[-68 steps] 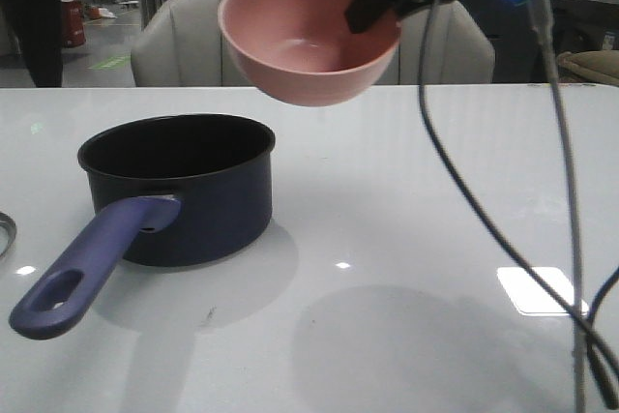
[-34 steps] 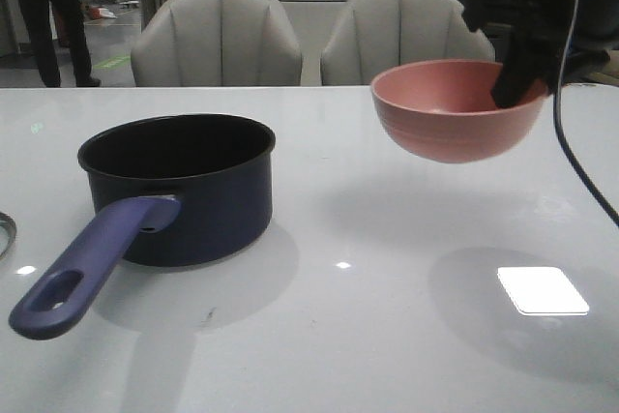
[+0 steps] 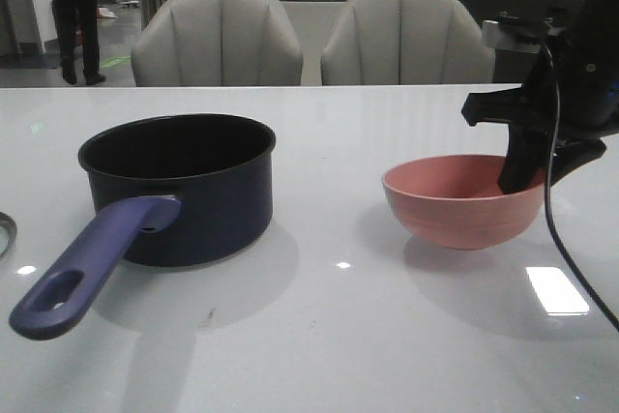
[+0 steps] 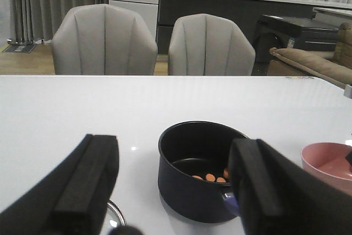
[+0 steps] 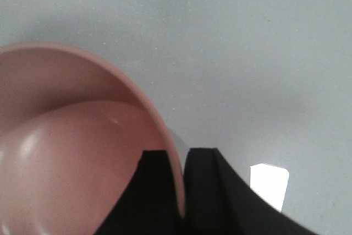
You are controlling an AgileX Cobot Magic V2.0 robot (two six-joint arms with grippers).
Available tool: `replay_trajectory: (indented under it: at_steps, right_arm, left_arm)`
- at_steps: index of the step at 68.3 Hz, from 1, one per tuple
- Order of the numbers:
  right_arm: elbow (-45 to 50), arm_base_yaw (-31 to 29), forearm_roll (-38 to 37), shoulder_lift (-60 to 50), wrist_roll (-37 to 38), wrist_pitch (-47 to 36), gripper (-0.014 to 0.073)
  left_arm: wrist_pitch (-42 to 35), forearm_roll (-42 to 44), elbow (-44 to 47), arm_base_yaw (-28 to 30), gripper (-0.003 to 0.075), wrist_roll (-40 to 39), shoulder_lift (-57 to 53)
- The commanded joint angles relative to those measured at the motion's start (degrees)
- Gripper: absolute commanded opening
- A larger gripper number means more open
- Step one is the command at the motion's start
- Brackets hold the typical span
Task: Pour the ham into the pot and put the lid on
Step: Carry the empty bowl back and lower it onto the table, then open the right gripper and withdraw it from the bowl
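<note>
The dark navy pot point(image 3: 184, 186) stands left of centre, its purple-blue handle point(image 3: 87, 263) pointing to the front left. Small orange-pink ham chunks point(image 4: 212, 177) lie on its bottom. An empty pink bowl point(image 3: 455, 205) sits low at the table on the right, and my right gripper point(image 3: 517, 181) is shut on its right rim point(image 5: 170, 147), one finger inside and one outside. My left gripper point(image 4: 173, 147) hangs wide open short of the pot, holding nothing. Only a metal-rimmed edge of the lid point(image 3: 5, 234) shows at the far left, also below my left finger point(image 4: 113, 213).
Two grey chairs point(image 3: 218, 41) stand behind the table's far edge. A person point(image 3: 68, 7) stands at the back left. A black cable point(image 3: 566, 258) hangs from my right arm down past the bowl. A bright light patch point(image 3: 556, 289) lies on the table.
My right gripper carried the pink bowl from high above the pot's right side, rightward and down to the table. The pot has not moved.
</note>
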Motion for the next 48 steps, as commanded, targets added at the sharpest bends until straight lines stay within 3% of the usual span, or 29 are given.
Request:
replay_trajectory:
  at_steps: [1, 23, 39, 48]
  right_arm:
    - [-1.4, -0.3, 0.3, -2.0, 0.0, -2.6, 0.0206]
    - [-2.9, -0.3, -0.9, -2.5, -0.1, -2.1, 0.0454]
    - [-2.1, -0.3, -4.9, -12.9, -0.5, -1.8, 0.0463]
    - [1.7, 0.1, -5.2, -22.5, -0.5, -6.0, 0.0463]
  left_arm:
    - [-4.3, -0.6, -1.4, -0.6, 0.0477, -0.1, 0.8]
    - [-4.3, -0.6, -1.4, -0.6, 0.0476, -0.1, 0.8]
    - [-4.3, -0.6, -1.4, -0.6, 0.0476, -0.1, 0.8]
    - [-4.3, -0.6, -1.4, -0.6, 0.0476, -0.1, 0.8]
